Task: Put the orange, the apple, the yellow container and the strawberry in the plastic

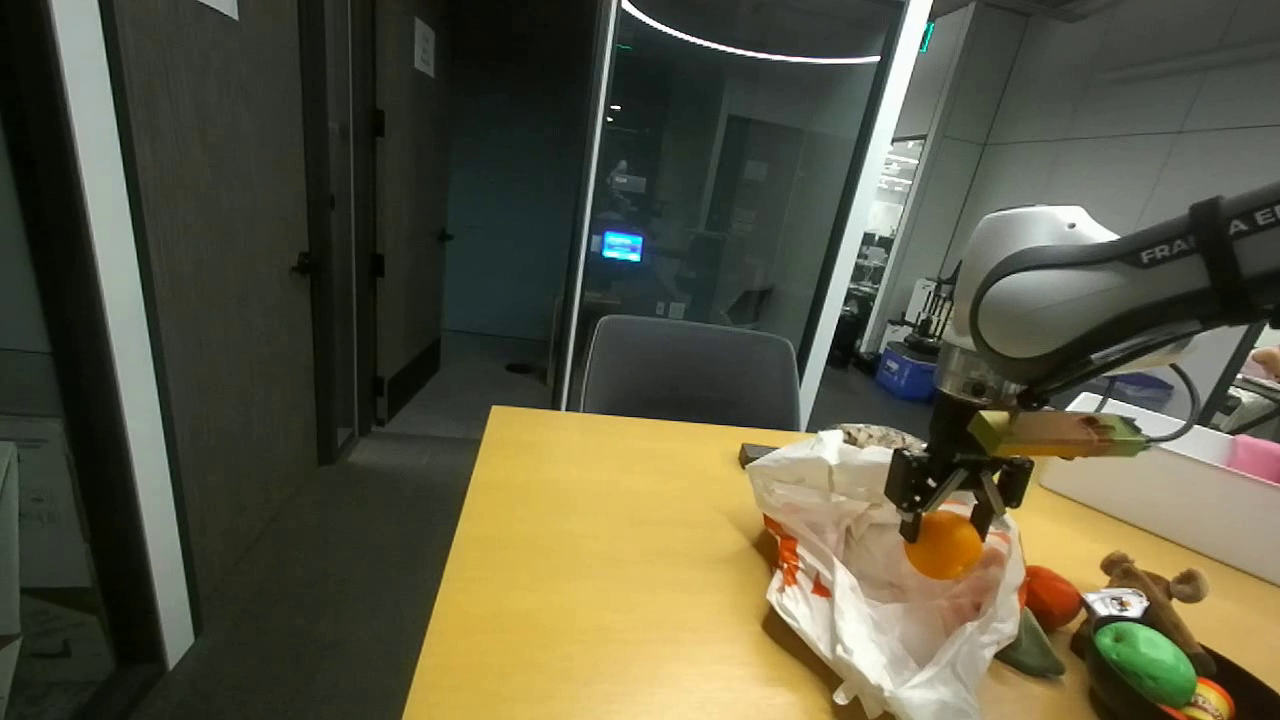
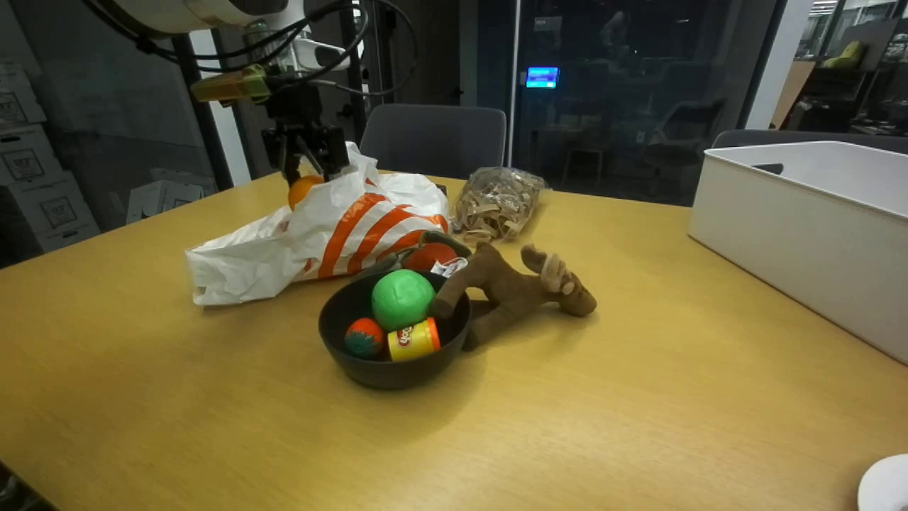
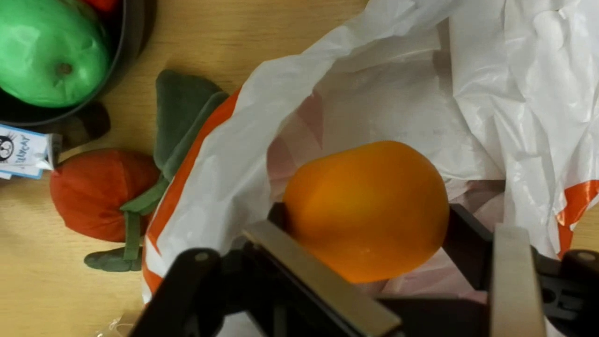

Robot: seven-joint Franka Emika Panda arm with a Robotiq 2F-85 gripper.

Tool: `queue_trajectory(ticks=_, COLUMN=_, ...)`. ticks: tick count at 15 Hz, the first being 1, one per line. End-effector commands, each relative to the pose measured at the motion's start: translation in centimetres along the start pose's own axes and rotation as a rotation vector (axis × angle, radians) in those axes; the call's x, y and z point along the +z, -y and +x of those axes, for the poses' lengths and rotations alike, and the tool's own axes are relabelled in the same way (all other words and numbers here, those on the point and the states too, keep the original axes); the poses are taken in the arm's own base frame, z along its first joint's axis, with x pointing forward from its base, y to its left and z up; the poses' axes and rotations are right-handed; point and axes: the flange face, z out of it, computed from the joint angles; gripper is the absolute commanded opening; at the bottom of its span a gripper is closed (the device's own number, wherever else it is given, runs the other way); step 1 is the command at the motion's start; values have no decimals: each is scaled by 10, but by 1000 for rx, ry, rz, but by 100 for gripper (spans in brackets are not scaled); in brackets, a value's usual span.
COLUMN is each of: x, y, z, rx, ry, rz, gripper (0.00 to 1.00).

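Note:
My gripper [image 1: 946, 522] is opening around the orange [image 3: 366, 210], one finger on each side. It lets go of the orange over the open mouth of the white plastic bag [image 1: 860, 610]. The bag, with orange stripes, lies on the table; its inside [image 3: 402, 93] shows in the wrist view. In an exterior view the bag partly hides the orange [image 2: 303, 190]. The green apple [image 2: 402, 298], the yellow container [image 2: 413, 341] with an orange lid and the red strawberry [image 2: 364, 337] with a green end sit in the black bowl [image 2: 394, 376].
A red plush [image 3: 103, 192] with green parts lies against the bag. A brown plush animal [image 2: 511, 284] leans on the bowl. A clear bag of tan pieces [image 2: 496, 202] stands behind. A large white bin [image 2: 794, 227] stands on the table.

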Motion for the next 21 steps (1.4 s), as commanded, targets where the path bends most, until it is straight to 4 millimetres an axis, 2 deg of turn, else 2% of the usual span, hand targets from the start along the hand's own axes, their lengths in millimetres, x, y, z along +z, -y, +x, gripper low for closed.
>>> queue_trajectory(ticks=1, x=-13, y=-7, z=12, rx=43, ry=-1, rz=22, gripper=100)
queue_trajectory(ticks=5, x=-26, y=-28, z=10, rx=75, ry=49, rz=73, gripper=100)
queue_trajectory(ticks=7, x=-31, y=-49, z=-1, rx=99, ry=154, rz=81, gripper=100)
queue_trajectory(ticks=9, x=-35, y=-74, z=-17, rx=111, ry=300, rz=110, gripper=100)
queue_trajectory(ticks=13, x=-40, y=-137, z=-47, rx=194, ry=525, rz=145, gripper=100)
queue_trajectory(ticks=16, x=-21, y=-171, z=-58, rx=280, ry=619, rz=157, gripper=100)
queue_trajectory(ticks=18, x=-1, y=-184, z=-56, rx=350, ry=604, rz=164, gripper=100)
queue_trajectory(ticks=21, x=29, y=-193, z=-60, rx=388, ry=588, rz=200, gripper=100)
